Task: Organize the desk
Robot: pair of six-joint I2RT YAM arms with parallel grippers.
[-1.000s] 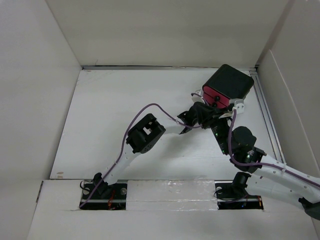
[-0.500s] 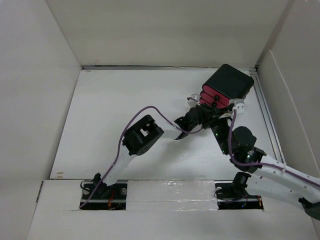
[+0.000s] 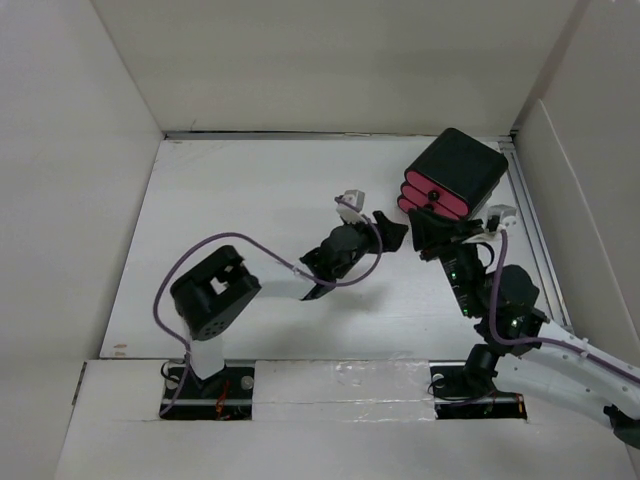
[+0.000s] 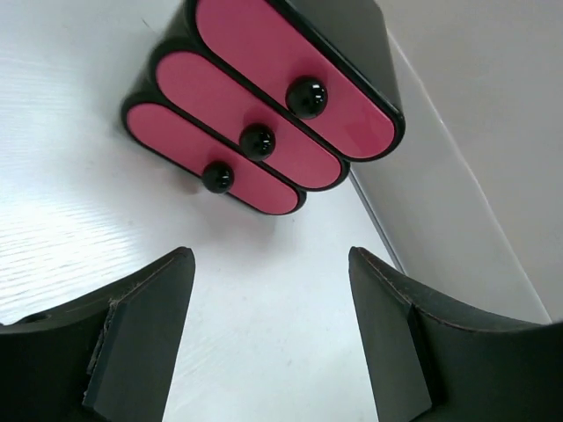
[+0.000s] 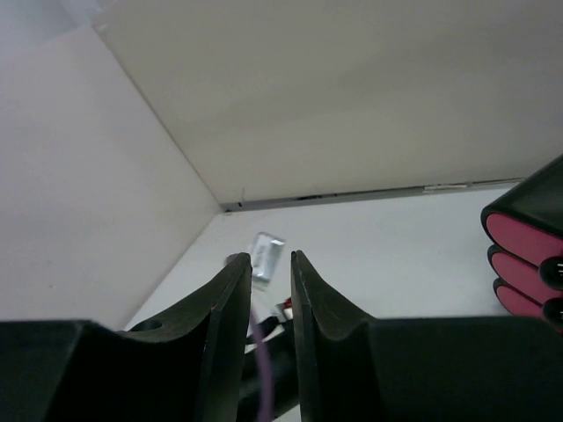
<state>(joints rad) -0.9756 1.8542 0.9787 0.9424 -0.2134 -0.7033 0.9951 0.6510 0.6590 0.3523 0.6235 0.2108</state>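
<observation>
**Both arms at the drawer box, drawers shut, jaws empty**

The desk [image 3: 230,230] spreads out left of and in front of the black box [image 3: 455,172], which sits in its far right corner. The box's three pink drawers [image 4: 264,132] look pushed flush. The left gripper [image 4: 268,264] hangs released and wide just in front of them, holding nothing. The right gripper [image 5: 268,259], close beside the box's front, has its jaws narrowly parted and is also empty. I judge the drawer step about done, so the next move calls for backing both arms off without nudging the box. Only the left wrist view shows the drawer fronts and their black knobs [image 4: 257,140] head-on. The overhead view shows how closely the arms crowd the box. The right wrist view catches just the drawers' edge.
</observation>
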